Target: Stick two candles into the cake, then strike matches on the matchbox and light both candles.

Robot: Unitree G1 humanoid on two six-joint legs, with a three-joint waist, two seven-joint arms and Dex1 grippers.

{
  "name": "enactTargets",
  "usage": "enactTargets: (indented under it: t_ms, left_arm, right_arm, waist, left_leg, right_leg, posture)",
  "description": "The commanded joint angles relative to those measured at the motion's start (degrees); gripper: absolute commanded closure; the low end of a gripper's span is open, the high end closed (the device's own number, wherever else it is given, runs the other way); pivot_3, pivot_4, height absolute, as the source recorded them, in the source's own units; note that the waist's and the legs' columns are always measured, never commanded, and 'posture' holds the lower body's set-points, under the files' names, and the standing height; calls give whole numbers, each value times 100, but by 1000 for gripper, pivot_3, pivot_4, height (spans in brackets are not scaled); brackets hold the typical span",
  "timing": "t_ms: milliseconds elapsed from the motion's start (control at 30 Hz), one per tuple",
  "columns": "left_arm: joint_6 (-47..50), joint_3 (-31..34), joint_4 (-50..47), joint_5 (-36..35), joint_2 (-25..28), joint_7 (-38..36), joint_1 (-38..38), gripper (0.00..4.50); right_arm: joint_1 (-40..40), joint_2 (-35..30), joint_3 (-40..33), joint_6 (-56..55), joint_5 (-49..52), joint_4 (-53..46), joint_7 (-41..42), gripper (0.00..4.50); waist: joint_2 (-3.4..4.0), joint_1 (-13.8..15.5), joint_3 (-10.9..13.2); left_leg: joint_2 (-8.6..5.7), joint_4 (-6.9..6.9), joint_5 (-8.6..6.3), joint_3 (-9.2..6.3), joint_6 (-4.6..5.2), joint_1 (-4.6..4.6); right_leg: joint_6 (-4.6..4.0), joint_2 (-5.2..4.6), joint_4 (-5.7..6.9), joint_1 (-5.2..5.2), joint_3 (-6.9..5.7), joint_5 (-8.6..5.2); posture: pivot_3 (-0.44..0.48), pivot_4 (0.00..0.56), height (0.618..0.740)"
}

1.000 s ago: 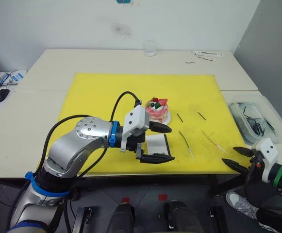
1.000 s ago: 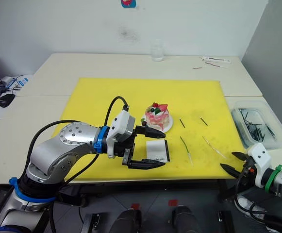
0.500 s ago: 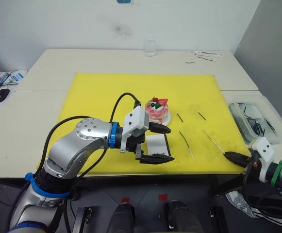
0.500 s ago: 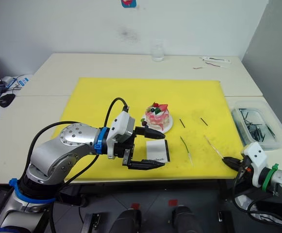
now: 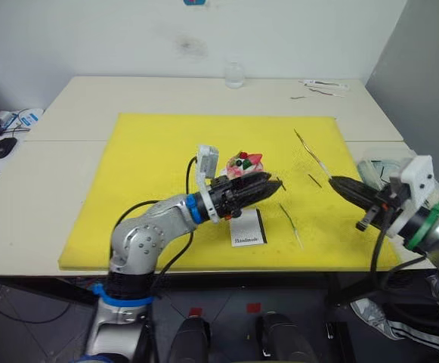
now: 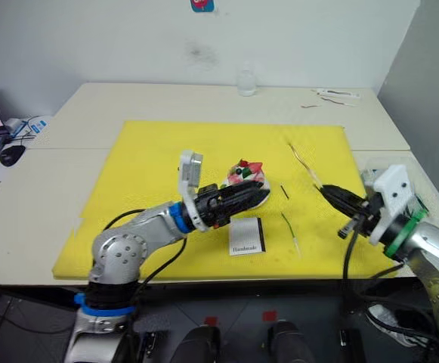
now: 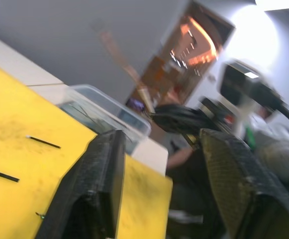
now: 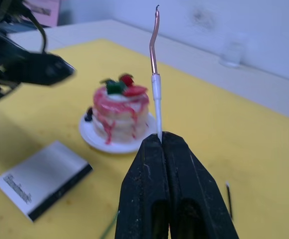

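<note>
Right gripper (image 8: 160, 142) pinched on candle (image 8: 154, 74) at base, held aloft right of cake (image 8: 119, 112). Candle judged thin, light, brittle, easily bent; low grip suits insertion. Left gripper (image 7: 159, 174) half open, hovering beside cake. Second candle (image 5: 289, 220) lies on mat, near-right of cake.

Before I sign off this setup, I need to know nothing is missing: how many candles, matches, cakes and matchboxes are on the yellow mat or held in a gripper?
Candles: 2, one held in the right gripper, one lying on the mat
Matches: 2
Cake: 1
Matchbox: 1
Total: 6
</note>
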Motion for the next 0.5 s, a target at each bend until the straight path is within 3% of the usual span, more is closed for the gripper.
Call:
enactTargets:
  t_ms: [33,233,500]
  left_arm:
    - [-443,-50,304,189,-475,205,-331,1781]
    - [-686,3,535,190,-1066,306,-694,1781]
    - [-545,319,612,-214,-1225,423,-890,1781]
  right_arm:
    - [-347,184,96,128,214,-326,-433,4500]
    - [-444,262,303,23,195,-437,-511,4500]
    - [-336,324,350,19,254,-465,-569,4500]
  waist:
    - [0,8,0]
    - [0,19,0]
    - [0,5,0]
  left_leg:
    - [0,0,0,-1,0,-1]
    - [-3,0,0,-1,0,-12]
    - [1,0,0,-5,1,-10]
  right_leg:
    - [11,0,-1,0,0,7]
    - [13,0,-9,-4,-1,8]
    - [7,5,-5,-6,-1,5]
  posture:
    - [0,150,740]
    - [0,150,740]
    - [0,150,740]
